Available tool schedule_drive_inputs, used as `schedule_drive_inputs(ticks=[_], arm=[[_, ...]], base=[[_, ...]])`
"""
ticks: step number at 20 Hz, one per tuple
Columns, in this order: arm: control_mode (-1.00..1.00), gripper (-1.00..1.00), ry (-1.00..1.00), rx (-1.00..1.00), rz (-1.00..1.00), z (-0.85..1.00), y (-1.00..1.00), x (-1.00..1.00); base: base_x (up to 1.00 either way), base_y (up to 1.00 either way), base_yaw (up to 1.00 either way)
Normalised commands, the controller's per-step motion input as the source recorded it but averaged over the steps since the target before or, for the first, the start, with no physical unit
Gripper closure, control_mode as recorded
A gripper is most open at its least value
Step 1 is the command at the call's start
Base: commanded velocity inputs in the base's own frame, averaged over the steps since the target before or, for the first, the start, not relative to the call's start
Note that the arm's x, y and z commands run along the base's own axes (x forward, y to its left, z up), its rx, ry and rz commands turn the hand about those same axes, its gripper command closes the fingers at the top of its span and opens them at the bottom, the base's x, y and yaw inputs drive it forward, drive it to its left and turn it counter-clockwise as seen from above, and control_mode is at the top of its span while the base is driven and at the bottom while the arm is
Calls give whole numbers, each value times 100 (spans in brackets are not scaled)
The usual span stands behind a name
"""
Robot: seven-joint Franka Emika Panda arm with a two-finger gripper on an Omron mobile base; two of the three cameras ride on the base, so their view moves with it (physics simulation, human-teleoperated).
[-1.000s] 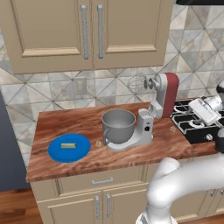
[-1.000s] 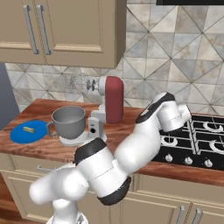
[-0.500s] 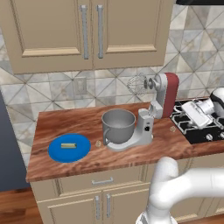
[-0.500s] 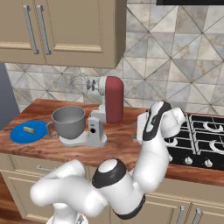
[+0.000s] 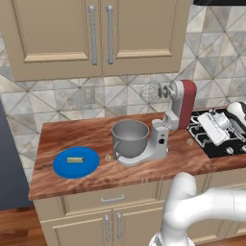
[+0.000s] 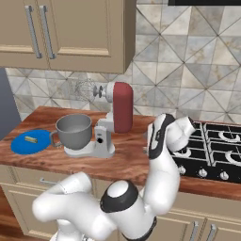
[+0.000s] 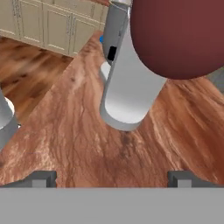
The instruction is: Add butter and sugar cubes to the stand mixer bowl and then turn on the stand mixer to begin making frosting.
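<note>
over the stove, the gripper (image 5: 217,126) hangs with jaws wide apart, empty. it should swing left past the mixer (image 5: 173,113) to the butter (image 5: 73,159) on the plate (image 5: 89,166).

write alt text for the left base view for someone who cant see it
A red-headed stand mixer with its grey bowl sits on a wooden counter. To its left a butter stick lies on a blue plate.
</note>
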Motion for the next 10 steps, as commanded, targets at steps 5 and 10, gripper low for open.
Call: schedule_drive_inputs(ticks=[5,10], arm=[[-100,-100,-11,-16,-3,-24,0,24],[-100,-100,-7,-10,0,-16,0,45]], base=[[0,0,0],[0,0,0]])
